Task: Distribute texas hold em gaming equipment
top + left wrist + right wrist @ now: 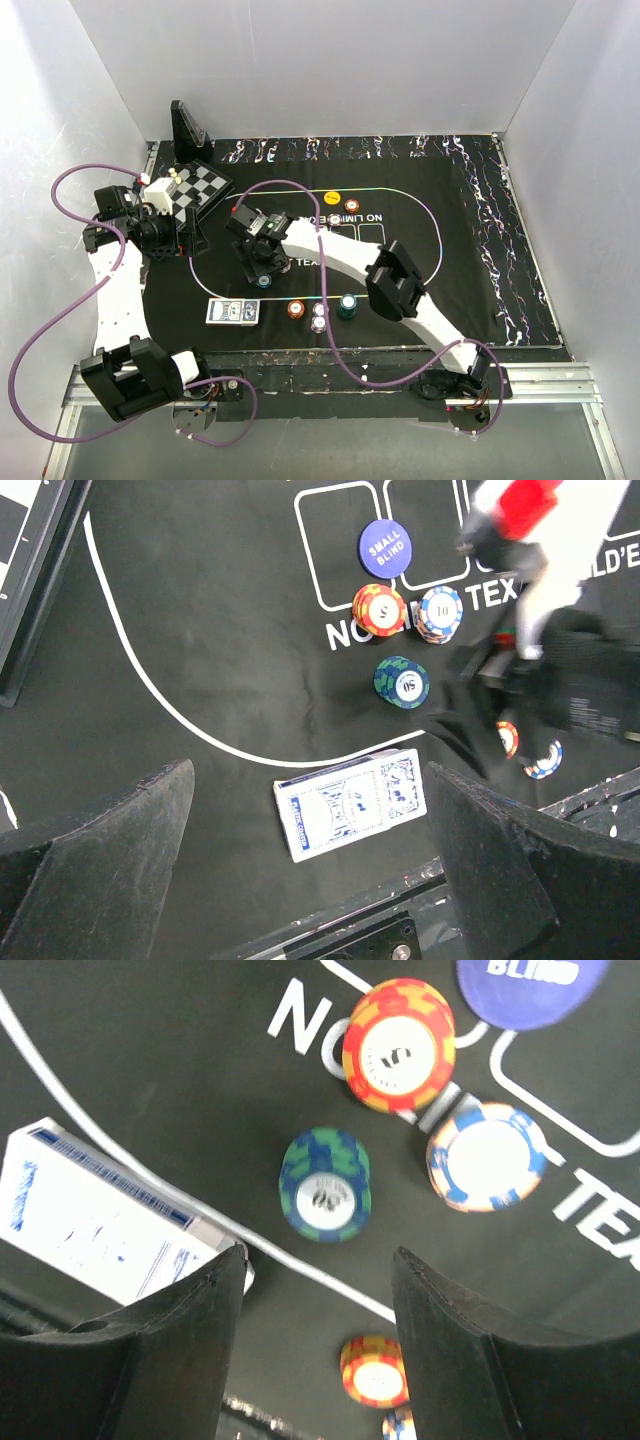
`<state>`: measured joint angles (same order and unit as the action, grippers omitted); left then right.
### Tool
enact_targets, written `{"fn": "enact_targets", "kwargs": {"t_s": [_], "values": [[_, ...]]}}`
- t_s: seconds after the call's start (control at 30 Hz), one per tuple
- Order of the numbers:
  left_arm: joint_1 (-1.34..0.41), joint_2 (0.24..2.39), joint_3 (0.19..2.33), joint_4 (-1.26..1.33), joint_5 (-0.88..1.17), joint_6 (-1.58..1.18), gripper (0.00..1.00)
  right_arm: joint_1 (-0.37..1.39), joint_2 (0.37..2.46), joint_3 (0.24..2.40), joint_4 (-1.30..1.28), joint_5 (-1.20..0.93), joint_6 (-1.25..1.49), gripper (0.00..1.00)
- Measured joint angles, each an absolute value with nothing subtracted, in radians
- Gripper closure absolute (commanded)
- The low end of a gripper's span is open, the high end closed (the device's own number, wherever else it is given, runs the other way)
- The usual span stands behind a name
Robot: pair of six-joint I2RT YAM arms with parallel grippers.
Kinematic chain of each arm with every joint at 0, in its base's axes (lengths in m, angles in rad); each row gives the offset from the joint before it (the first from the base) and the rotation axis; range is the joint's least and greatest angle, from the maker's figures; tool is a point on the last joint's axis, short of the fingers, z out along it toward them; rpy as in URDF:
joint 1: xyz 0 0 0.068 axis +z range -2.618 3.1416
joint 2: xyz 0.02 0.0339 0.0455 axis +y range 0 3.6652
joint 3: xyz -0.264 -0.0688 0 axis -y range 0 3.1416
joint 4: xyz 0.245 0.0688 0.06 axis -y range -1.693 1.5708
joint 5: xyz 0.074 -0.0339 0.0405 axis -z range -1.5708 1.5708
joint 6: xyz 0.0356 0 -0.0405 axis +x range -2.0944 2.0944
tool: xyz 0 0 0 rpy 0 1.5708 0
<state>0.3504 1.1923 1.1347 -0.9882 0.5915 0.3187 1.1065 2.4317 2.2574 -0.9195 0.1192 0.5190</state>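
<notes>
The right gripper (317,1260) hangs with its matte black fingers (190,1330) spread wide and nothing between them. Just beyond the tips sits a short blue-green chip stack (324,1183). Past that lie an orange chip (398,1045) and a white-and-blue chip (487,1157). The chips look like hard, light discs with smooth moulded rims. A stack would probably shear if pushed from one side, so the pads should close across the full diameter, low on the rim.

The card deck (100,1225) lies flat off to one side and seems boxed. It is a stiff, glossy rectangular block, likely slippery, and best pinched across its short width.

The left gripper (310,775) is likewise spread and empty, high above the felt-like black mat (200,660).

From above, the deck (232,312) and a row of chips lie along the mat's near edge. A flat yellow disc (331,198) sits nearer the far edge.
</notes>
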Motion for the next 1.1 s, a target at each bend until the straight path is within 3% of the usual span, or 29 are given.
{"fn": "enact_targets", "kwargs": {"t_s": [0.2,0.43,0.63,1.1], "values": [[0.35,1.179,1.132,-0.994,0.591,0.318,0.0,1.11,2.159,2.112,-0.905,0.139,0.521,0.28],[0.35,1.172,1.132,-0.995,0.591,0.316,0.0,1.117,1.797,1.719,-0.864,0.227,0.541,0.19],[0.35,1.169,1.132,-1.002,0.592,0.314,0.0,1.109,1.756,1.39,-0.896,0.288,0.604,0.18],[0.35,1.169,1.132,-1.003,0.595,0.314,0.0,1.086,1.665,1.281,-0.862,0.293,0.671,0.18]]}}
